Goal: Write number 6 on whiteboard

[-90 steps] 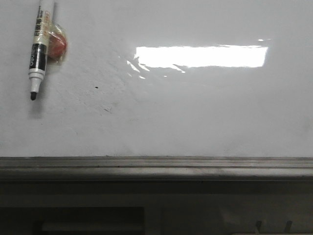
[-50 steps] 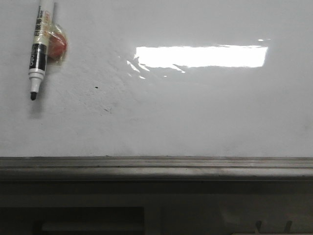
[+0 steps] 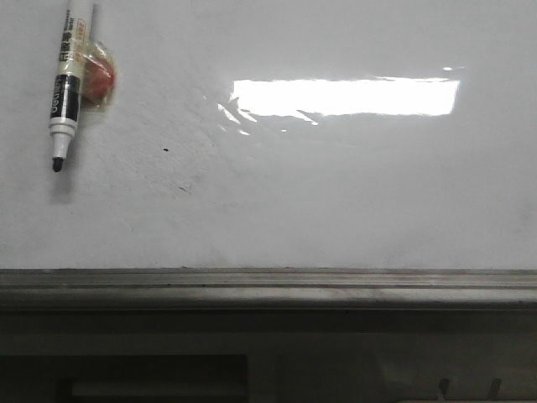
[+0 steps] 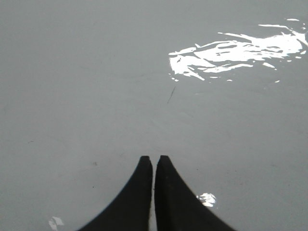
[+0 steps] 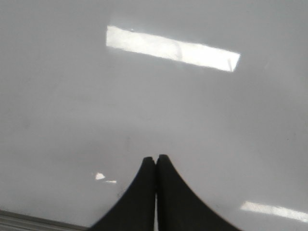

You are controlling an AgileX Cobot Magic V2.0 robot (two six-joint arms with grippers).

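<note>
The whiteboard (image 3: 336, 193) fills the front view, glossy white with faint smudges, a bright rectangular reflection and a grey ledge (image 3: 268, 285) along its bottom. No number 6 shows on it; only a tiny black dot (image 3: 165, 152). A white and black marker (image 3: 65, 84) with its tip down is stuck at the board's upper left beside a red piece (image 3: 99, 77) under clear tape. Neither gripper shows in the front view. My left gripper (image 4: 154, 159) is shut and empty over the white surface (image 4: 96, 86). My right gripper (image 5: 155, 158) is shut and empty over the board (image 5: 216, 120).
Below the ledge is a dark area with a lighter panel (image 3: 151, 382). The right wrist view shows a strip of grey ledge (image 5: 29, 219) at its corner. A thin dark scratch (image 4: 171, 94) marks the surface in the left wrist view.
</note>
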